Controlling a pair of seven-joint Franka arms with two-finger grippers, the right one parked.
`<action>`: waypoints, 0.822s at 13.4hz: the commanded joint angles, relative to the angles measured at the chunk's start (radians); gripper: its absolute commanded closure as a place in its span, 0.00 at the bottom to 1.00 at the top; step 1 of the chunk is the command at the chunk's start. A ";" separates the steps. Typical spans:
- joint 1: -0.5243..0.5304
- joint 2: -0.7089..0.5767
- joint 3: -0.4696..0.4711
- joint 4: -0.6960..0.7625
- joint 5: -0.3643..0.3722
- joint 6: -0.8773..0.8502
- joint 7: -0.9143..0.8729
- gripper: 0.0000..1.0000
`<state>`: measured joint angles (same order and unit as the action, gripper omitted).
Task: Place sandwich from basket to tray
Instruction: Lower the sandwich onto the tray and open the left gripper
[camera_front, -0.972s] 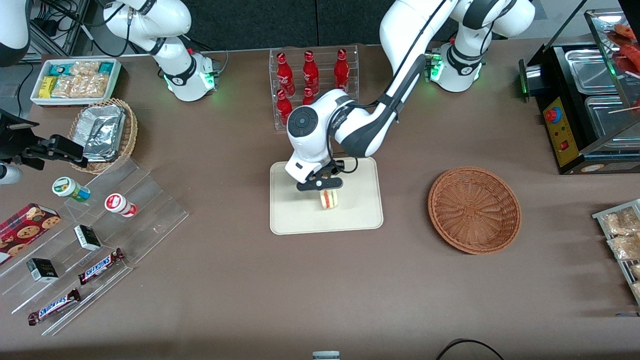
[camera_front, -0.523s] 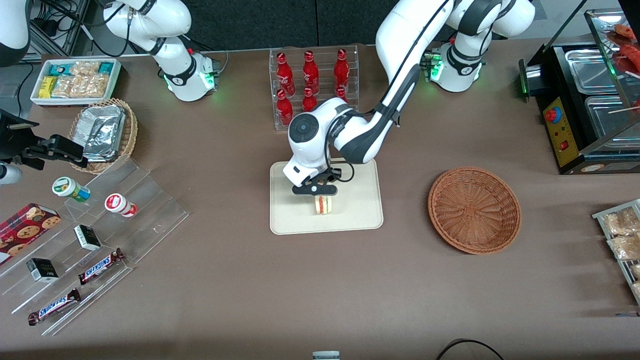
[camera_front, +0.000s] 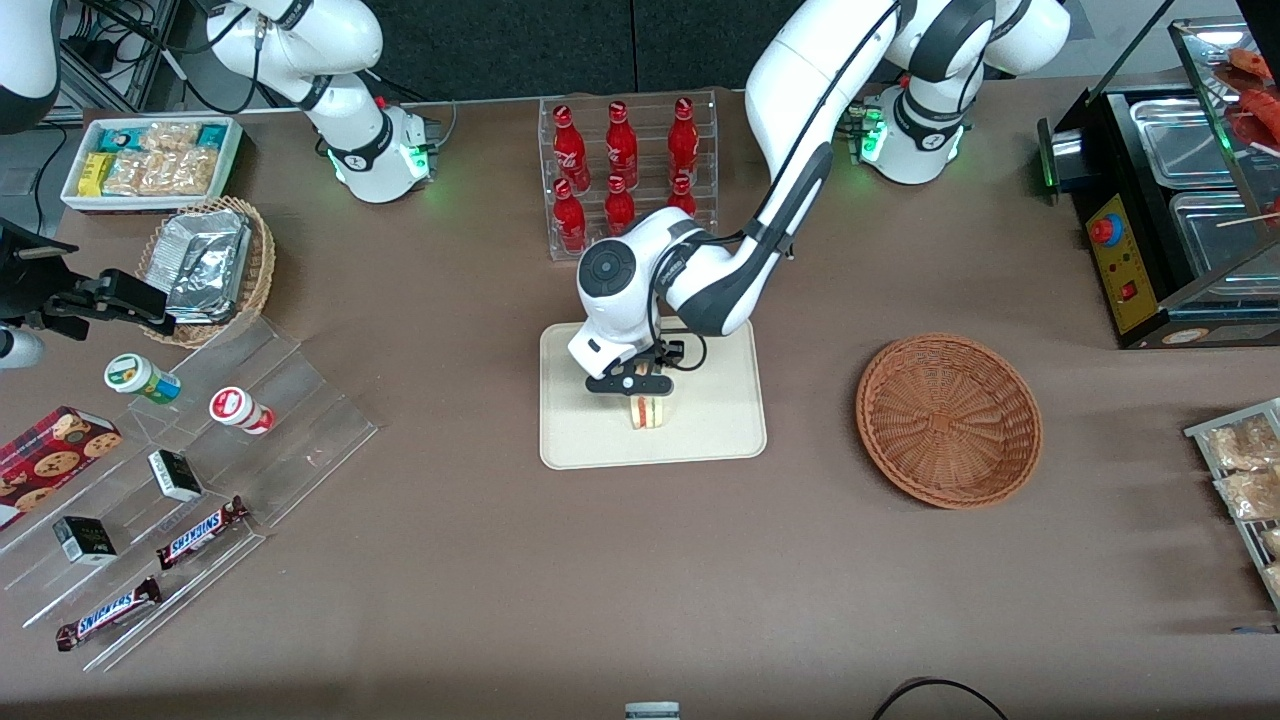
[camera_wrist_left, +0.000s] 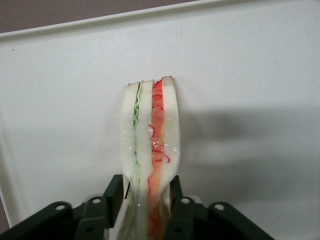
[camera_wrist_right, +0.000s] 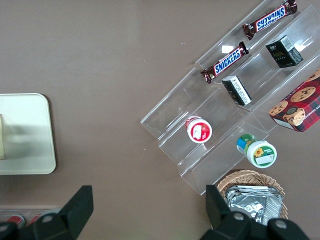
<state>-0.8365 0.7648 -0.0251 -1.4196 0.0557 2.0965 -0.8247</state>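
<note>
Sandwich (camera_wrist_left: 150, 150) first: it stands on edge over the tray (camera_front: 580, 440), pinched between my gripper (camera_front: 640, 392) fingers (camera_wrist_left: 112, 192), which press the two outer bread faces near the wedge's thick end. I cannot tell from these views whether its lower edge already touches the tray or hangs just above it. The basket (camera_front: 948, 420) lies well apart, toward my arm's end of the table, with nothing in it.

I judge the sandwich light and soft — the bread would give under a hard squeeze, and the layered filling could slide out sideways. Holding the flat bread faces, as now, seems the right grip; squeezing across the cut edge would likely split the layers.

The wrist view shows the red, white and green layers and how they sit between my fingers — the front view hides most of that under my wrist. The front view, though, shows the sandwich well inside the tray's rim
</note>
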 joint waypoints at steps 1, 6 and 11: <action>0.002 -0.044 0.005 0.016 -0.002 -0.032 -0.007 0.01; 0.048 -0.206 0.011 0.019 -0.042 -0.196 -0.010 0.00; 0.152 -0.393 0.011 0.019 -0.043 -0.355 -0.065 0.00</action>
<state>-0.7244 0.4506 -0.0093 -1.3760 0.0266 1.7937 -0.8679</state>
